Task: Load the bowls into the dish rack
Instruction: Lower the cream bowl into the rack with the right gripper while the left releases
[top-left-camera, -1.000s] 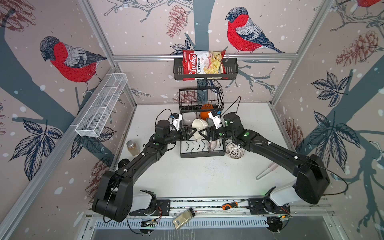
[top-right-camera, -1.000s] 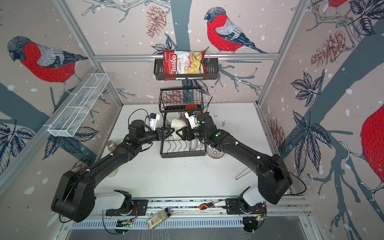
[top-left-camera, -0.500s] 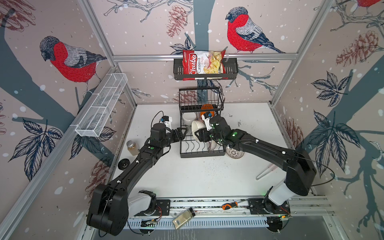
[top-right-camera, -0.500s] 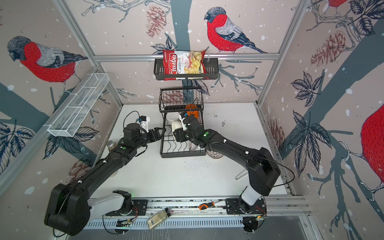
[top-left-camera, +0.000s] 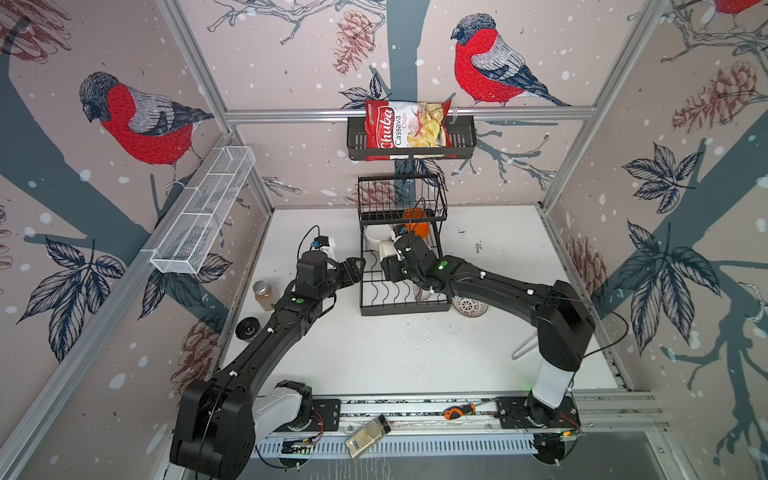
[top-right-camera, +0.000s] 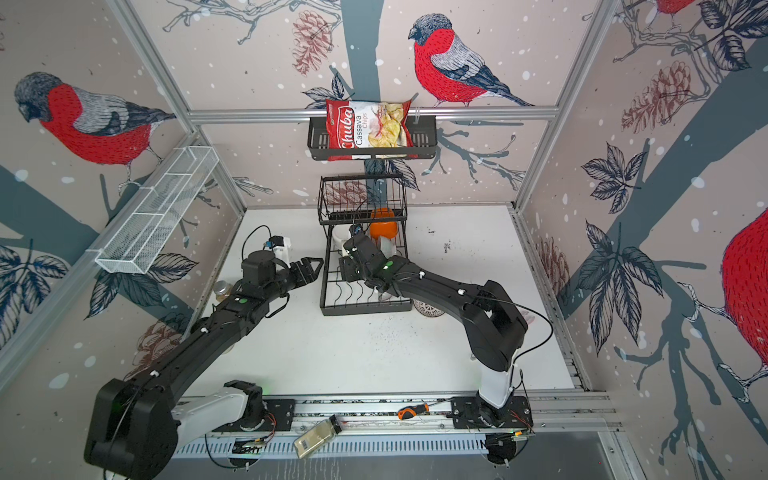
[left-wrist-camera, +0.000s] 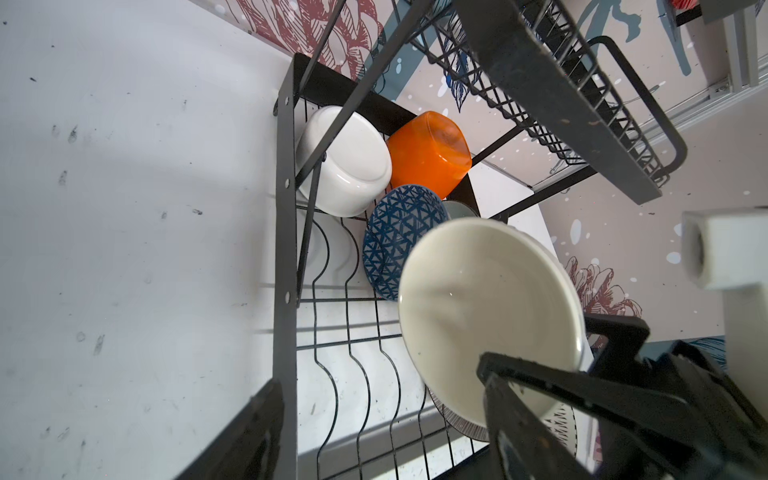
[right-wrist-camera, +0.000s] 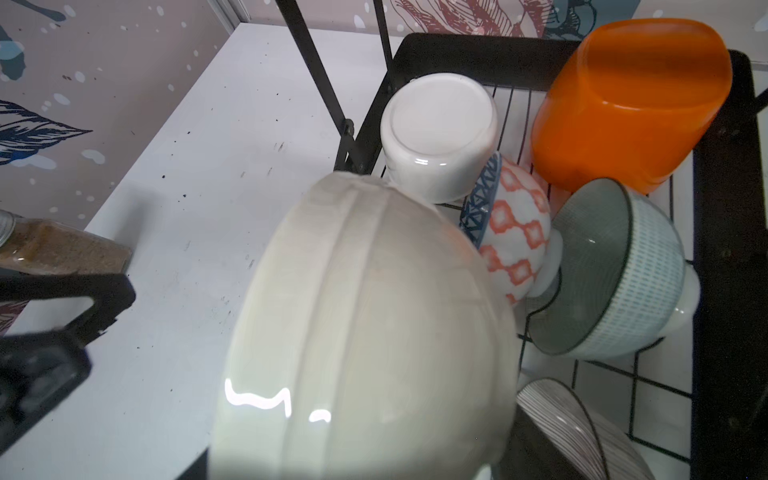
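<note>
Now I hold the cream bowl (left-wrist-camera: 490, 316) tilted in my closed right gripper (top-left-camera: 390, 268) to slot it into the dish rack (top-left-camera: 405, 308); the left gripper (top-left-camera: 353, 268), mid-left, is open and empty.

The left hand (top-left-camera: 356, 269) releases the cream bowl (top-left-camera: 386, 250) and pulls back leftward; the right hand (top-left-camera: 390, 270) now holds it alone.

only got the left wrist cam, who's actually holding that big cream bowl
Observer: The right end effector grips the cream bowl, over the dish rack.
Operator: any bowls still off the rack
Observer: Yes, a patterned bowl sits on the table by the dish rack's right front corner.
Operator: what's the grey thing behind the blue bowl
Observer: A mint-green bowl on its side, mouth facing the blue bowl.
</note>
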